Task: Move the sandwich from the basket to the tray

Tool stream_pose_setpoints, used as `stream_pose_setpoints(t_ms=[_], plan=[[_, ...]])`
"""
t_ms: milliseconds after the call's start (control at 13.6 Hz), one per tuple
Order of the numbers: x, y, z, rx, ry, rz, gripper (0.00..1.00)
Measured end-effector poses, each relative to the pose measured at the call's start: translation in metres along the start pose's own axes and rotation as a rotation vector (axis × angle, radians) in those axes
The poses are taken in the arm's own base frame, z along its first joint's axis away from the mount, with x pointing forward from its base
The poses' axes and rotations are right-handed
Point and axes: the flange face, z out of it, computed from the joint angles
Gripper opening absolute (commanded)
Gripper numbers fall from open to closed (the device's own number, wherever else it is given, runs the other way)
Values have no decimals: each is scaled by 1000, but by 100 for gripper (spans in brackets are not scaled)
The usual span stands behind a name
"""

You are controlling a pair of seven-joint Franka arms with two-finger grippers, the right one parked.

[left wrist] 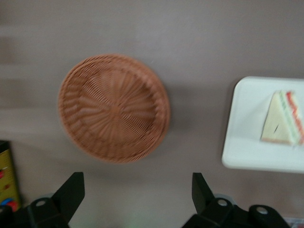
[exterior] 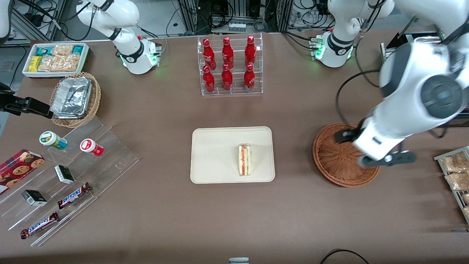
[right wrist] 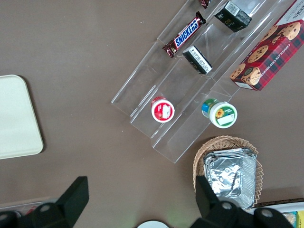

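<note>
Sandwich (exterior: 244, 160): triangular wedge in clear wrap, lying flat on the tray (exterior: 216, 154), in the tray half nearer the working arm's end of the worktop. Cut edge shows red, yellow and green layers. In the left wrist view the sandwich (left wrist: 283, 118) is blurred but its striped edge is readable.

Tray: cream-beige, rectangular, rounded corners, low rim. Sits mid-worktop, nearer the front camera than the bottle rack. Two corners show in the right wrist view (right wrist: 16, 118).

Basket (exterior: 335, 161): round, shallow, reddish-brown wicker, beside the tray toward the working arm's end, apart from it. Nothing shows inside it in the left wrist view (left wrist: 114, 108); in the front view part of it is hidden by the arm.

Gripper (exterior: 361, 146): hangs above the basket's side toward the working arm's end of the worktop. Fingers (left wrist: 70, 191) spread wide, nothing between them; it appears to be clear of the wicker, though height is hard to judge.

Bottle rack (exterior: 230, 66): clear acrylic, six red bottles, near the worktop edge farthest from the front camera.

Tan wicker basket (exterior: 95, 103): holds foil trays, toward the parked arm's end.

White bin (exterior: 55, 58): snack packets, at the worktop corner by the parked arm.

Stepped acrylic display (exterior: 69, 176): two small tubs, small cartons, two Snickers bars.

Cookie box (exterior: 18, 167): at the worktop edge on the parked arm's end.
</note>
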Motion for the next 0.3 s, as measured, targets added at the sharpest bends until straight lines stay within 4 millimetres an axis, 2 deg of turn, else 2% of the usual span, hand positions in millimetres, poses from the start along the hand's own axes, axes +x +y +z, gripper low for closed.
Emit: stream_pose_setpoints(t_ms=[148, 295], plan=[[-25, -30, -21, 4, -24, 12, 100], [-53, -52, -35, 9, -39, 11, 100]])
